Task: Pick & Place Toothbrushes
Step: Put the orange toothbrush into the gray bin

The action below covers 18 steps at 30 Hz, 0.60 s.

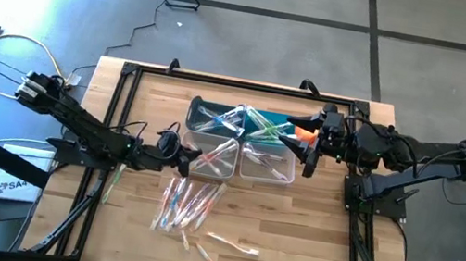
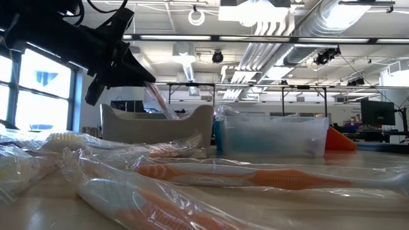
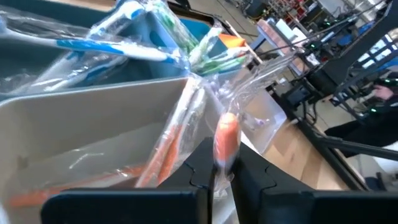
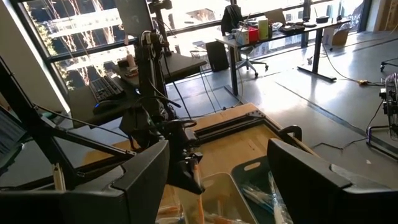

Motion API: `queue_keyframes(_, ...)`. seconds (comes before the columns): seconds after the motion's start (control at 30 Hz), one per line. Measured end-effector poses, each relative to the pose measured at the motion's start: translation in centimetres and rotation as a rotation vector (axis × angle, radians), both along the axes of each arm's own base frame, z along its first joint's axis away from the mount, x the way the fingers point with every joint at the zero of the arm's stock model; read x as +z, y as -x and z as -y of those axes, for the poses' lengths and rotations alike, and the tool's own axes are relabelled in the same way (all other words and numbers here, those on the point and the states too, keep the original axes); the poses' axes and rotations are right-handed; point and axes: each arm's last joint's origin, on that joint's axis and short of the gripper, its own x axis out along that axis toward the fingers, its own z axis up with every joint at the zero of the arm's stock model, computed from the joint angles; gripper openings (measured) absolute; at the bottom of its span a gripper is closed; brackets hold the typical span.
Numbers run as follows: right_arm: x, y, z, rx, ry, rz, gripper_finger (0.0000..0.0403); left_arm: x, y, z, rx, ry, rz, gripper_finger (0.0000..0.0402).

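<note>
Toothbrush (image 3: 226,140) pinched in left hand (image 3: 225,177); right hand (image 4: 217,174) hovers agape

Around my wooden table (image 1: 307,255) lies grey concrete floor (image 1: 256,45). Beyond it, tall windows (image 4: 68,37) glow bright beside a desk (image 4: 280,31).

Wrapped toothbrushes (image 1: 188,206) scattered on table (others binned).

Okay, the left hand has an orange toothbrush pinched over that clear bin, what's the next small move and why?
Probably lower it a little and let go. The left hand is shut on a wrapped orange toothbrush, which hangs over the clear bin where other orange toothbrushes already lie. Releasing lower should keep it from bouncing out. The right hand waits open over the far bins.
</note>
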Motion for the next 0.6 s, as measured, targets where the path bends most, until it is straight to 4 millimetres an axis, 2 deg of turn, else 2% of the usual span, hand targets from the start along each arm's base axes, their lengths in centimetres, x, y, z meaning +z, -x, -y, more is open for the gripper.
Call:
queue_keyframes(0.4,0.0,0.0,0.0,0.0,0.0,0.0,0.0265,-0.13,0.01,0.06,-0.027,0.006,-0.016,0.0097)
queue_keyframes(0.6,0.0,0.0,0.0,0.0,0.0,0.0,0.0265,-0.13,0.0,0.08,-0.039,-0.018,-0.028,0.0157)
